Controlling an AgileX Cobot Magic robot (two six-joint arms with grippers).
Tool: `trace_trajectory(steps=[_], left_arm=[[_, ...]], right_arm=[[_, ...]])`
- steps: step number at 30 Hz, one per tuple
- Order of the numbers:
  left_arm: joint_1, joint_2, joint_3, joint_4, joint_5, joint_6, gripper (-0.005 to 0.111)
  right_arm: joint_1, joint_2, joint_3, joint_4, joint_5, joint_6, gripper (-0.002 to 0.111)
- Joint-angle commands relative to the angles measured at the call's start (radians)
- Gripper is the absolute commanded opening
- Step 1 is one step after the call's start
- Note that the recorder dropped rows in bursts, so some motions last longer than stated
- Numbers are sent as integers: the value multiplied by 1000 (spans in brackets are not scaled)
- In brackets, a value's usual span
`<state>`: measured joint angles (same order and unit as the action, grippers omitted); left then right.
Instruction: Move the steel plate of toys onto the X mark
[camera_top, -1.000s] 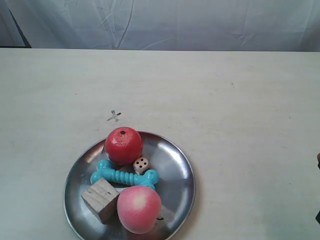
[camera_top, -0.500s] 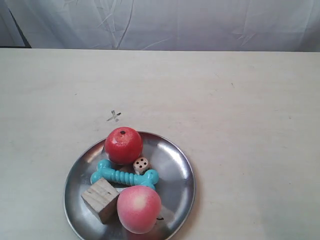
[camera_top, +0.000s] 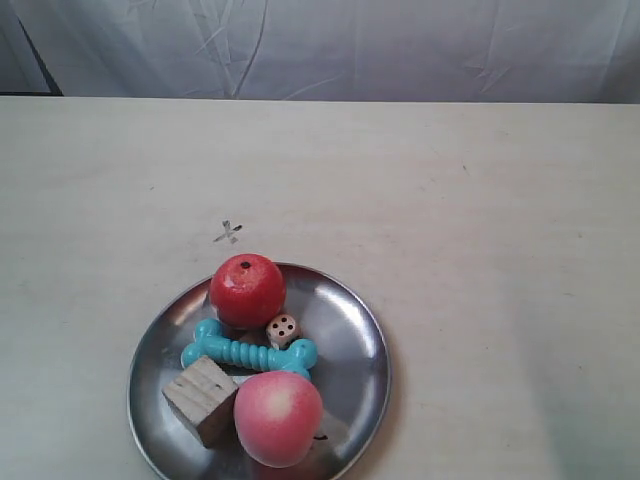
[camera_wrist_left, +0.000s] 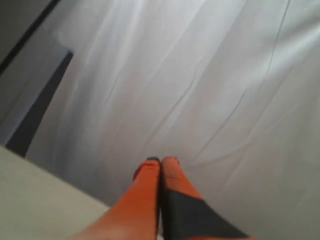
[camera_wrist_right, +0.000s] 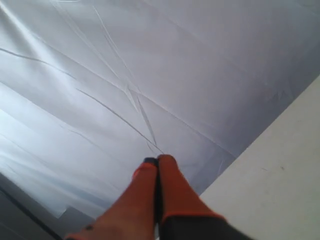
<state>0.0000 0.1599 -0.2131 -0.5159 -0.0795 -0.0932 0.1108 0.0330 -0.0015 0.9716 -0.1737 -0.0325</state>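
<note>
The steel plate (camera_top: 355, 345) rests on the table near the exterior view's bottom edge. On it lie a red apple (camera_top: 247, 290), a pink-red peach (camera_top: 278, 418), a turquoise bone (camera_top: 248, 352), a wooden cube (camera_top: 201, 399) and a small die (camera_top: 283, 329). The X mark (camera_top: 229, 233) is drawn on the table just beyond the apple, clear of the plate's rim. My left gripper (camera_wrist_left: 161, 161) is shut on nothing and faces the white backdrop. My right gripper (camera_wrist_right: 156, 161) is likewise shut and empty. Neither arm shows in the exterior view.
A creased white cloth backdrop (camera_top: 400, 50) hangs behind the table's far edge. The pale table (camera_top: 480, 220) stretches wide to the right of the plate. A strip of table edge (camera_wrist_right: 280, 170) shows in the right wrist view.
A dark shape at the exterior view's right edge one second ago has gone out of sight. The plate and toys have not moved.
</note>
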Motion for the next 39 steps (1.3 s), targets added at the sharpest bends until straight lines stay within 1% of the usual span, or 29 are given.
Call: trace_trajectory(steps=[1,2,4,5,6,7,9,12,14,15,16,17,18,19,20,21,22,23,24,25,26,27,30,32,36,39], left_arm=[[0,249,-163,98,256,4,0],[-1,323,-213,136,321,13,0],[-3,474,-320,160,461,105,0],[-3,534,-366,147,511,179,0],[-3,686,-471,101,633,333,0],[-3,745,-511,64,685,390,0],[-3,889,-602,-15,810,510,0],[-3,1086,-701,-79,966,595,0],[-3,1188,-734,-82,1019,601,0],[-3,1236,-743,-74,1024,601,0],[-3,1315,-747,-63,1019,601,0],[-3,1353,-747,-56,1012,601,0],[-3,1410,-747,-38,1010,614,0],[-3,1436,-747,-29,1013,647,2],[-3,1475,-747,-32,1016,719,6],[-3,1491,-747,-42,1017,745,10],[-3,1512,-747,-84,1017,768,19],[-3,1523,-747,-106,1017,779,25],[-3,1540,-747,-142,1019,808,34],[-3,1556,-747,-166,1029,831,41],[-3,1572,-747,-184,1041,836,43],[-3,1592,-747,-212,1060,839,45],[-37,1632,-747,-234,1069,904,45],[-65,1659,-757,-223,1067,904,45],[-84,1677,-777,-223,1020,904,45],[-98,1691,-797,-218,1017,904,45]], right_arm=[[-6,19,-26,-14,55,-19,-1],[-6,38,-51,5,84,-19,-1],[-6,93,-112,46,174,-19,-1],[-6,129,-138,48,222,-19,-1],[-6,226,-209,26,368,-19,-1],[-6,275,-248,1,438,-19,-1],[-6,415,-349,-113,565,-19,-1],[-6,631,-549,-371,723,4,-1],[-6,778,-696,-533,833,54,-1],[-6,849,-747,-583,878,75,-1],[-6,980,-837,-618,990,88,-1],[-6,1027,-860,-615,1035,88,-1],[-6,1128,-859,-592,1074,79,-1],[-2,1162,-850,-584,1076,77,-1],[9,1223,-814,-561,1059,75,-1],[14,1239,-795,-534,1044,72,-1],[30,1261,-743,-465,995,71,2],[38,1262,-715,-427,975,68,5],[63,1262,-659,-332,930,21,18],[89,1262,-624,-261,900,3,31],[120,1262,-594,-219,865,1,40],[165,1262,-566,-178,818,1,46],[284,1268,-522,-85,705,1,46],[343,1269,-510,-83,669,42,46],[405,1269,-470,-71,602,117,46],[444,1269,-429,-39,542,149,46]])
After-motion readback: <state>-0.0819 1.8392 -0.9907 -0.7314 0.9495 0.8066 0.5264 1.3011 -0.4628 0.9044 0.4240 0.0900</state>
